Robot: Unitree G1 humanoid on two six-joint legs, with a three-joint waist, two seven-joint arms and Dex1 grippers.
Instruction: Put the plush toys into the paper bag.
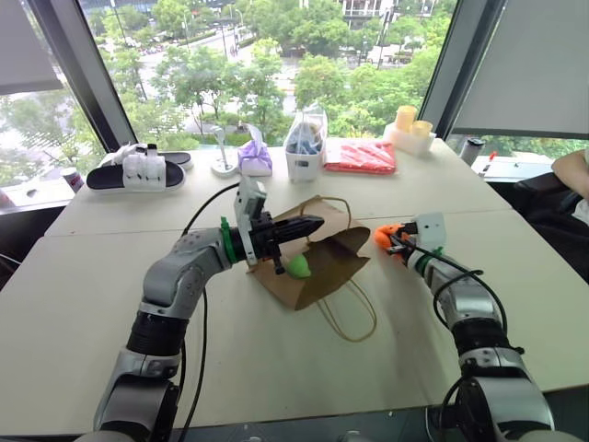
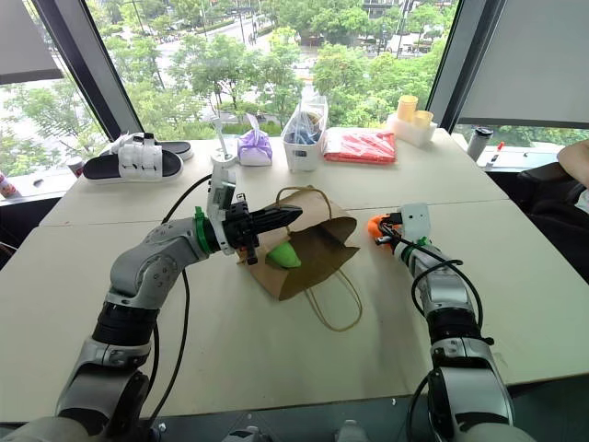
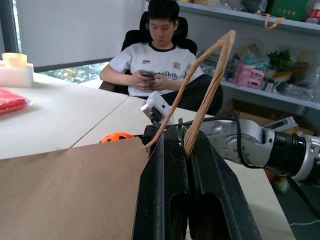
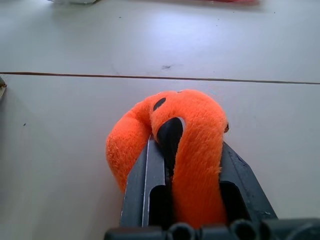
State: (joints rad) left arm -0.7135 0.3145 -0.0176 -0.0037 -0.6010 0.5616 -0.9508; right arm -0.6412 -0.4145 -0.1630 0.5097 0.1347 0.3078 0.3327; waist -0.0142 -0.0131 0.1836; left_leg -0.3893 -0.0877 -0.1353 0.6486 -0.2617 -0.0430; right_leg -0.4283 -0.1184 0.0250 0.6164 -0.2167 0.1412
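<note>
A: Starting nearest: why lying slack on the table (image 1: pixel 110 304), that loose cord loop (image 1: pixel 354 318) at six o'clock of the paper bag (image 1: pixel 336 249)?

B: Not being needed, probably. Pinching the other cord handle (image 3: pixel 210 75) instead, the left pincer (image 1: pixel 313 224) fully closed on it, lifting that side and propping the mouth open.

A: And sitting at about eight o'clock inside the mouth, the green toy (image 1: pixel 299 268)?

B: Already resting in the bag, judging by the paper around it.

A: Gripping what, at three o'clock of the bag?

B: Squeezing the orange toy (image 4: pixel 195 125), the right pincer (image 1: pixel 398 241) closed tight enough to be folding the plush around one finger. Waiting just beside the bag and apart from it, likely for carrying over to the held-open mouth.

A: Anything hard to make out?

B: Plenty. Hiding the green toy's lower part behind the paper edge. Crushing the orange toy's face marks out of shape. Not showing whether the orange toy is touching the table or hanging clear. Farther off, lying flat at twelve to one o'clock by the window, a red packet (image 1: pixel 361 157); sitting at eleven, a purple pouch (image 1: pixel 255 157).
</note>
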